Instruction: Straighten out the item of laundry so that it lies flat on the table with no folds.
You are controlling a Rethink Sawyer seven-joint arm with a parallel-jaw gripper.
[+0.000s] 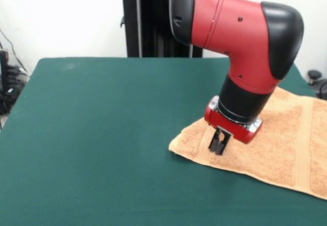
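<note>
The towel (276, 144) is lying on the right side of the green table (102, 134), and we are seeing it run off the right edge of the picture, so its full outline is not showing. Its visible stretch is running from a left corner, out toward the middle of the table, back to the far right, so the long line we can follow is slanting from near-left to far-right. A flat woven band (305, 144) is crossing it near the right side, going from far to near. The near edge is lying fairly straight along the cloth, and the surface we can see is looking mostly flat, with a soft ripple near the left corner.

The gripper (219, 143) is hanging off the red and black arm (240, 37), which is coming down from the top, and its tip is sitting right at the towel's left part, just in from the corner. Its dark fingers are looking close together, but we cannot tell whether they are pinching the terry or only touching it.

We are reading no brand, label or writing anywhere on the towel or arm.
</note>
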